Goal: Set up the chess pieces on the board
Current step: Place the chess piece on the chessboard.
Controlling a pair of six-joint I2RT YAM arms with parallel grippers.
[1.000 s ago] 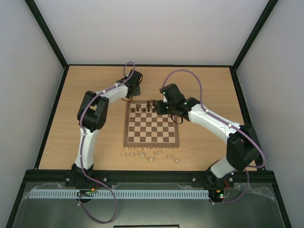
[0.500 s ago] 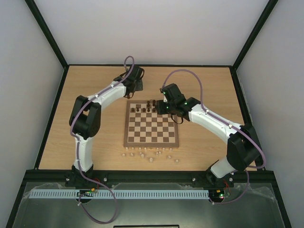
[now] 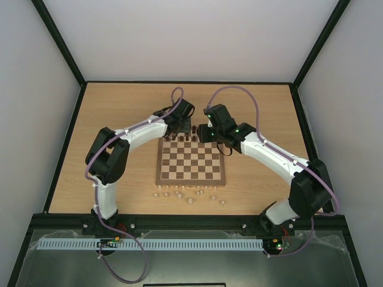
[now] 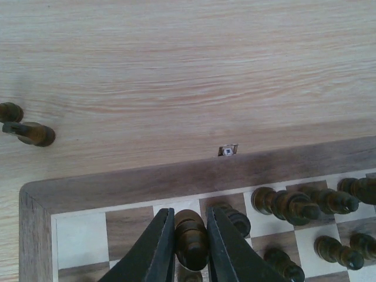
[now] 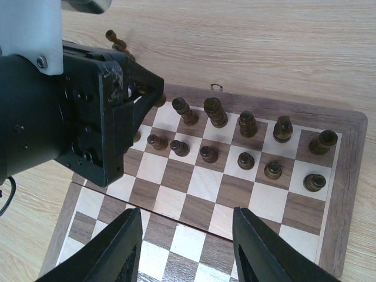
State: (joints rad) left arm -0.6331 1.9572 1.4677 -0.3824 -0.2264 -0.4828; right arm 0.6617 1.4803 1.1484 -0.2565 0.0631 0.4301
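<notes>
- Left wrist view: the left gripper (image 4: 188, 216) is pinched narrowly on a dark chess piece (image 4: 190, 235) over the back row, near the board (image 4: 117, 182) corner.
- Step in hand: placing it. You would next lower it upright onto its square, then release.
- The right gripper (image 5: 185, 212) (jaws parted, empty) hovers over the board.

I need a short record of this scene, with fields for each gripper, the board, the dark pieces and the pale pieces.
left gripper: shut on one dark piece, above the back row near the far left corner
right gripper: open, empty, above the board
dark pieces: standing, partly filling the two far rows
stray dark pieces: two on the table, beyond the far edge
pale pieces: scattered on the table by the near edge
</notes>
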